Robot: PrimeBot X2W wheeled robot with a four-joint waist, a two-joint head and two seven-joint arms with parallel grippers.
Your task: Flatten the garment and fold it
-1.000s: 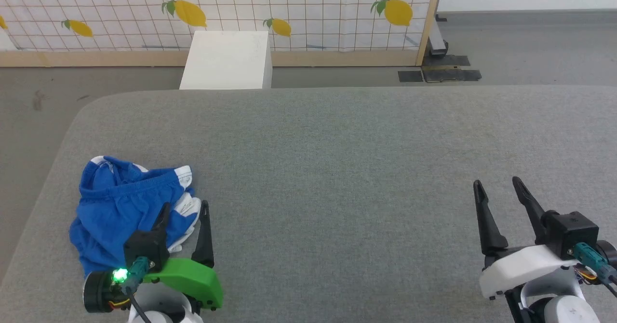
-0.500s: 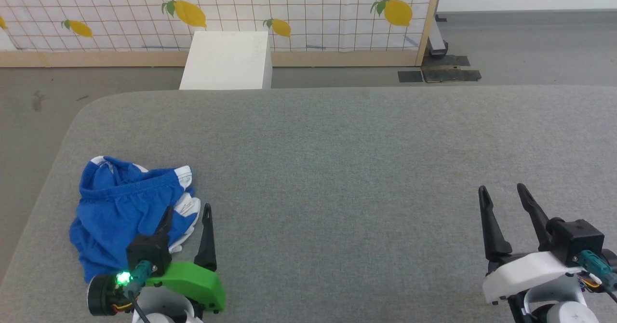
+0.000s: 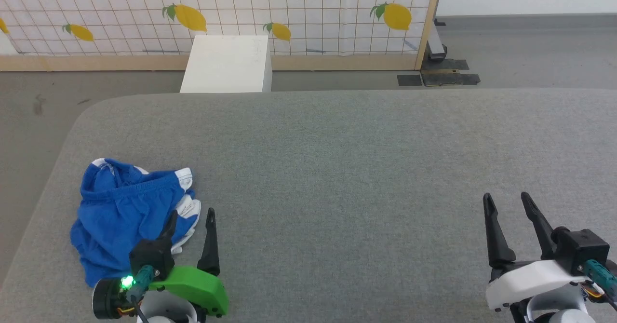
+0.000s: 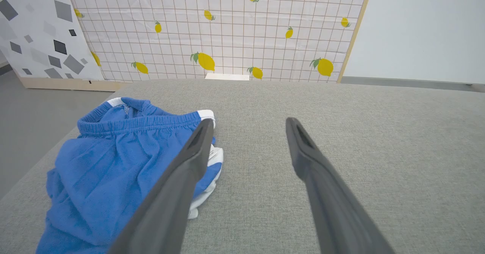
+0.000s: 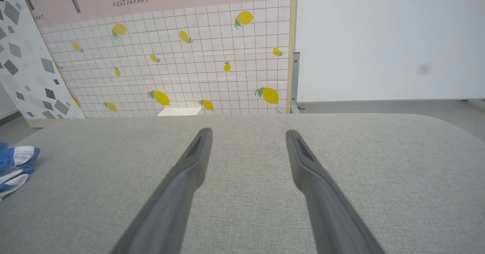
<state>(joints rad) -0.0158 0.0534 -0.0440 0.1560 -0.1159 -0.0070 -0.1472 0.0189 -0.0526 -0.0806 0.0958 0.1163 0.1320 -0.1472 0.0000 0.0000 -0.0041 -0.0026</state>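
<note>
The garment (image 3: 120, 212) lies crumpled near the counter's (image 3: 337, 168) left edge, toward the near-left corner. It is a blue heap with the gathered waistband on its far side and white trim bunched at its right. The folds hide how the legs lie, and no print can be made out. In the head view the left hand's (image 3: 192, 212) dark and green body covers the near-right part of the heap. In the right wrist view the garment (image 5: 15, 163) is cut off by the left edge, so just a blue-and-white corner shows. Both arms are cut off by the bottom edge of the head view.

The left hand (image 4: 249, 120) stands wide open and holds nothing. In the left wrist view 1 of its 2 fingers crosses the garment's (image 4: 110, 159) right side, and the other is over bare grey cloth. Whether that finger touches the fabric cannot be told.

The right hand (image 3: 506, 195) is near the counter's near-right corner, well apart from the garment. It is also spread wide (image 5: 248, 130) and empty, over bare counter.

Beyond the far edge stand a white box (image 3: 226, 62) and a lemon-print screen (image 3: 289, 5).
</note>
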